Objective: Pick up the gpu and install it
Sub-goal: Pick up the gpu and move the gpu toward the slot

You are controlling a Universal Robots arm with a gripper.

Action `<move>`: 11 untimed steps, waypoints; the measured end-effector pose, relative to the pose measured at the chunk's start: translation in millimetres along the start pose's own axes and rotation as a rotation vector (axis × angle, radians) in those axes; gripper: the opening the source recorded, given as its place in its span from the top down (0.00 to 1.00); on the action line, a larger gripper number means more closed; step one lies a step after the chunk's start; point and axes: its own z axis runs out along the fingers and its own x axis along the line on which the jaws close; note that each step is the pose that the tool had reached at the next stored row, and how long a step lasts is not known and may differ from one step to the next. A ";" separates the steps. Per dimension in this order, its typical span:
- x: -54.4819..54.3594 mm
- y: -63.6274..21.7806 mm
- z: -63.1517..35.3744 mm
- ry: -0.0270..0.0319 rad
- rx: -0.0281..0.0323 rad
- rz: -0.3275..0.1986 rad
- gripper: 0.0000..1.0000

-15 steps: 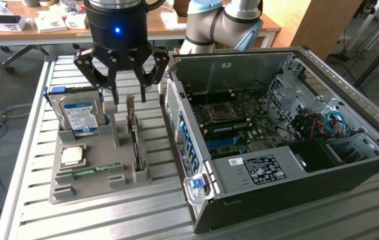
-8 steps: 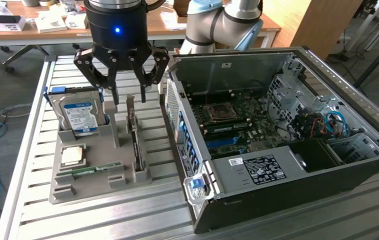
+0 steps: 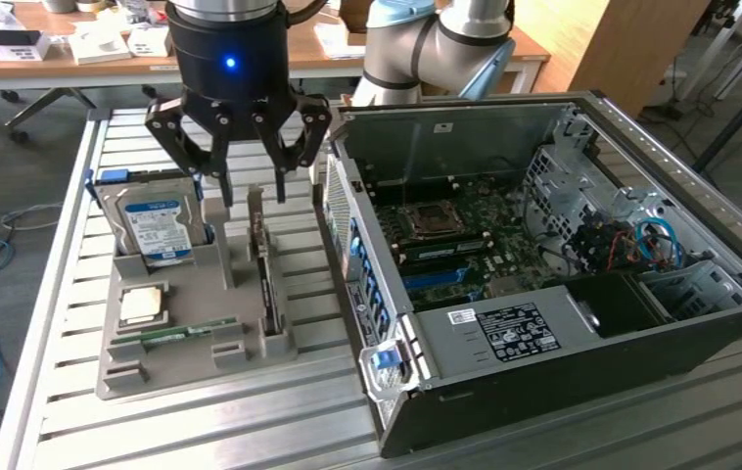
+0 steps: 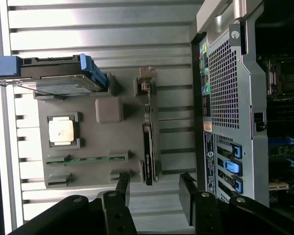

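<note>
Gripper [image 3: 243, 191] spread wide over the gpu [image 3: 264, 269], on edge at the side of the tray [image 3: 195, 338] nearest the computer case [image 3: 606, 377]; descend off-centre and you'll clip that thin board.

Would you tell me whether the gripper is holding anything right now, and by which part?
Nothing is held; the gripper hangs open above the gpu.

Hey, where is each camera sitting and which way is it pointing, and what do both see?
Exterior view: off the arm, raised, looking down at the table, tray and open computer case; the arm and open pincer show above the tray.
Wrist view: on the wrist, looking down past the pincer's fingers at the tray.
Shared: the gpu, hard drive, tray and computer case.
</note>
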 end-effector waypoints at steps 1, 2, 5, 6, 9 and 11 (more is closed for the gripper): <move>0.0 0.0 0.5 0.0001 0.0001 0.000 0.47; 0.0 0.0 0.7 0.0002 0.0002 0.000 0.47; 0.0 0.0 0.9 0.0001 0.0001 0.000 0.47; 0.0 0.0 0.9 0.0001 0.0001 0.000 0.47; 0.0 0.0 1.2 0.0000 0.0000 0.000 0.47; 0.0 -0.1 2.3 -0.0002 -0.0001 0.000 0.47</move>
